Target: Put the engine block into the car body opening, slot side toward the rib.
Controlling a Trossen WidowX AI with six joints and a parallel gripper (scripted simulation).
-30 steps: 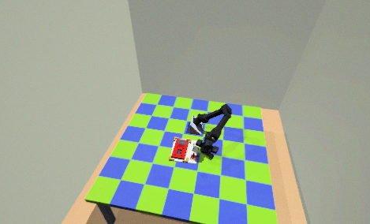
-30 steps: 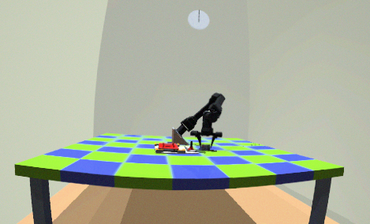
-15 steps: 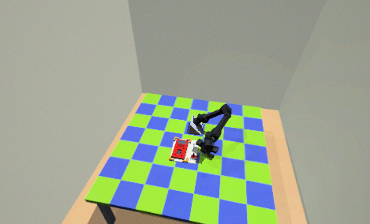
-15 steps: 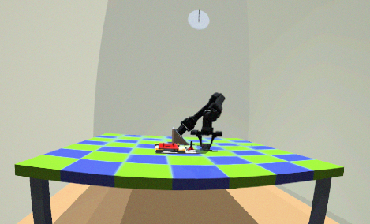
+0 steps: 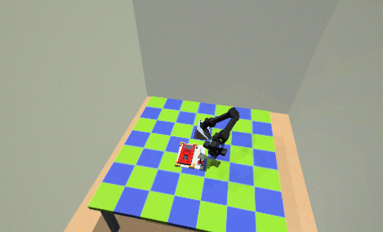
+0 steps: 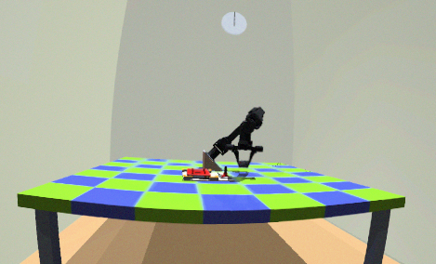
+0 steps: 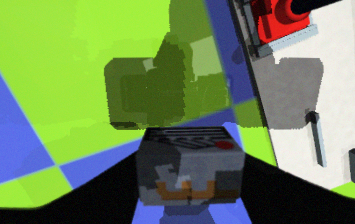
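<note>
Engine block [image 6: 244,164] [image 7: 190,167], grey with dark top stripes, a red spot and orange marks, sits low centre in the wrist view; our jaws [image 6: 244,165] grip it.

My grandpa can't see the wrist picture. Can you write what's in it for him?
A gray engine block is pinched between the gripper's two black fingers. Below are green and blue squares, and at the right is part of a white board with a red piece.
</note>
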